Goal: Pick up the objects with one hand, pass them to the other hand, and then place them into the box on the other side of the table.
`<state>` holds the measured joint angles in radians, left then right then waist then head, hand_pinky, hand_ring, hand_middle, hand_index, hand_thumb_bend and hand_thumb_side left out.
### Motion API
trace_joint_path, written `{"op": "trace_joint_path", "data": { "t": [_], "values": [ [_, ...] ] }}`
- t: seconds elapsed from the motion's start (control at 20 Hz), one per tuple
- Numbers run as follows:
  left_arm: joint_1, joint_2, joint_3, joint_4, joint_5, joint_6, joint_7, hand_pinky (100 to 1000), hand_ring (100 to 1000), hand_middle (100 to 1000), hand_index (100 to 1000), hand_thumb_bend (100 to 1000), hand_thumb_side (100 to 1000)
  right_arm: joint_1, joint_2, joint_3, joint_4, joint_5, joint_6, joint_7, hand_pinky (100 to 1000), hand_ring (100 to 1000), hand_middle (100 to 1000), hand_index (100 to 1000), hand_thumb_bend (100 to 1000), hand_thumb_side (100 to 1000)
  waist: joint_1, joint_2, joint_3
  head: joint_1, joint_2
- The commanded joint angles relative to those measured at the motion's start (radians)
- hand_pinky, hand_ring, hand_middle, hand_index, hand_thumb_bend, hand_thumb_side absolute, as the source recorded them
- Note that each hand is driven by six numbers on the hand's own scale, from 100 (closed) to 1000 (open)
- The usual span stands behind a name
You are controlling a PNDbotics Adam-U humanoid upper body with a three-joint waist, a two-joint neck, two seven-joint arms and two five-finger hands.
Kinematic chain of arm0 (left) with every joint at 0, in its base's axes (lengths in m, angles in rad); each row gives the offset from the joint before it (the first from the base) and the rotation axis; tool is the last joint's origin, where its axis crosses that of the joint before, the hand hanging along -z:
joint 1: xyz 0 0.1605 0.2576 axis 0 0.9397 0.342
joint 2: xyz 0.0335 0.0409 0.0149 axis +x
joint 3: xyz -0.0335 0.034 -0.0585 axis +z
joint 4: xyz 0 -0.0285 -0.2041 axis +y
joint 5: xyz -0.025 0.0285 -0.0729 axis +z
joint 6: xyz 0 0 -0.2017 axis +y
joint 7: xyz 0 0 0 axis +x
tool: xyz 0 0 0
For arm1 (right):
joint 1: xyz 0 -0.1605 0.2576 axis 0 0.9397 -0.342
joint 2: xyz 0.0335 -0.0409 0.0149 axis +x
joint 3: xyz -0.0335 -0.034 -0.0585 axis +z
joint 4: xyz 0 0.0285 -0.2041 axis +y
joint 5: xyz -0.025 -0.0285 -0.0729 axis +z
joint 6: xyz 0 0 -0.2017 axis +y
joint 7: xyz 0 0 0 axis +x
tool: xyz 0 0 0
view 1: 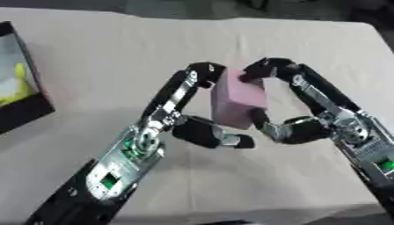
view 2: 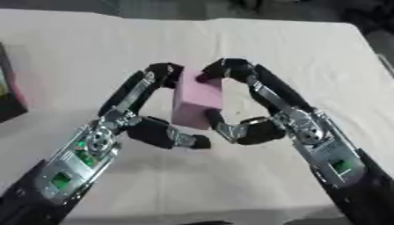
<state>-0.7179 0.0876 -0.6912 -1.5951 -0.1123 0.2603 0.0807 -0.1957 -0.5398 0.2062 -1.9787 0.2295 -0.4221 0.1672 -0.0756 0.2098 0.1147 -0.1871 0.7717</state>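
Pink block (view 1: 237, 103), rectangular, sits at frame centre, upright and slightly tilted, held up by the right hand over the surface (view 1: 115, 52). Its lower end is clear of the cloth.

Left hand (view 1: 188, 110) comes in from lower left of the frame. Its fingers (view 1: 202, 72) curl over the block's upper left edge, thumb (view 1: 219, 137) bent in under the lower left corner. Not yet grasping the block.

Right hand (view 1: 308, 114) comes in from lower right. Its fingers (view 1: 265, 67) hook over the block's top right corner, thumb (view 1: 261, 121) pressed against the lower right side. Clamped on the block. Both hands contact it at once, fingertips of the two hands close together at the top, not clearly touching each other.

Surface is covered in a pale beige cloth, mild creases near the top of the frame.

Black box (view 1: 23, 88) at the left edge of the left eye view, partly cut off, well apart from the hands. Something yellow (view 1: 19, 81) lies inside it, shape unclear. In the right eye view only a sliver of the box shows at the left edge.

Green lights show on both forearms near the lower frame corners.
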Motion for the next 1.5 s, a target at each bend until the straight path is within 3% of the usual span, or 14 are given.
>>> {"op": "trace_joint_path", "data": {
  "t": [0.05, 0.2, 0.45, 0.6, 0.7, 1.05, 1.1, 1.2, 1.25, 1.3, 1.4, 1.5],
  "values": [
    [-0.018, -0.013, 0.004, -0.025, 0.017, 0.005, 0.008, 822, 769, 669, 758, 862, 201, -0.005, -0.009, -0.001, -0.021, 0.007, -0.002, 0.004, 791, 658, 314, 720, 100, 323, 0.000, -0.021, -0.003, -0.004, -0.002],
    [-0.017, -0.015, 0.007, -0.025, 0.032, 0.010, 0.021, 821, 769, 668, 755, 830, 204, -0.004, -0.008, 0.002, -0.021, 0.011, -0.004, 0.007, 792, 658, 314, 721, 100, 322, 0.000, -0.022, -0.004, -0.006, -0.002],
    [-0.016, -0.015, 0.010, -0.026, 0.047, 0.017, 0.045, 809, 743, 630, 728, 571, 105, -0.004, -0.006, 0.003, -0.021, 0.013, -0.003, 0.010, 791, 659, 314, 721, 100, 322, 0.000, -0.021, -0.005, -0.007, -0.002],
    [-0.016, -0.015, 0.010, -0.024, 0.046, 0.023, 0.058, 791, 686, 571, 677, 391, 100, -0.003, -0.004, 0.004, -0.021, 0.013, -0.001, 0.012, 791, 659, 319, 721, 100, 322, 0.001, -0.021, -0.007, -0.008, -0.002],
    [-0.015, -0.015, 0.010, -0.021, 0.043, 0.026, 0.063, 781, 651, 531, 639, 329, 100, -0.003, -0.004, 0.004, -0.021, 0.012, 0.000, 0.013, 790, 659, 321, 721, 100, 321, 0.001, -0.022, -0.008, -0.009, -0.002],
    [-0.013, -0.015, 0.014, -0.022, 0.041, 0.026, 0.081, 749, 582, 438, 549, 289, 100, -0.002, -0.004, 0.006, -0.021, 0.009, -0.012, 0.028, 799, 683, 382, 756, 100, 346, 0.003, -0.023, -0.010, -0.011, -0.002],
    [-0.012, -0.015, 0.014, -0.022, 0.041, 0.026, 0.084, 747, 577, 427, 539, 286, 100, -0.002, -0.004, 0.006, -0.021, 0.008, -0.015, 0.031, 801, 693, 416, 768, 100, 385, 0.003, -0.023, -0.010, -0.011, -0.002],
    [-0.012, -0.013, 0.016, -0.027, 0.043, 0.022, 0.093, 745, 575, 423, 538, 285, 100, -0.003, -0.005, 0.002, -0.021, 0.000, -0.023, 0.028, 804, 712, 514, 796, 100, 561, 0.004, -0.023, -0.010, -0.016, -0.002],
    [-0.012, -0.012, 0.016, -0.032, 0.044, 0.021, 0.096, 744, 574, 422, 537, 285, 100, -0.004, -0.005, -0.002, -0.021, -0.008, -0.027, 0.019, 811, 735, 594, 819, 100, 639, 0.005, -0.023, -0.010, -0.020, -0.002],
    [-0.012, -0.011, 0.016, -0.036, 0.045, 0.020, 0.098, 743, 574, 422, 537, 286, 100, -0.004, -0.006, -0.005, -0.021, -0.016, -0.031, 0.008, 834, 791, 730, 859, 100, 710, 0.006, -0.023, -0.010, -0.027, -0.002],
    [-0.010, -0.009, 0.016, -0.045, 0.047, 0.019, 0.100, 743, 574, 422, 537, 287, 100, -0.005, -0.008, -0.007, -0.021, -0.030, -0.048, 0.005, 890, 916, 891, 912, 100, 790, 0.007, -0.023, -0.010, -0.043, -0.002],
    [-0.007, -0.007, 0.017, -0.053, 0.045, 0.018, 0.101, 743, 574, 422, 537, 286, 100, -0.007, -0.006, -0.017, -0.021, -0.046, -0.064, -0.001, 906, 937, 914, 924, 100, 794, 0.008, -0.023, -0.011, -0.059, -0.002]
  ]
}}
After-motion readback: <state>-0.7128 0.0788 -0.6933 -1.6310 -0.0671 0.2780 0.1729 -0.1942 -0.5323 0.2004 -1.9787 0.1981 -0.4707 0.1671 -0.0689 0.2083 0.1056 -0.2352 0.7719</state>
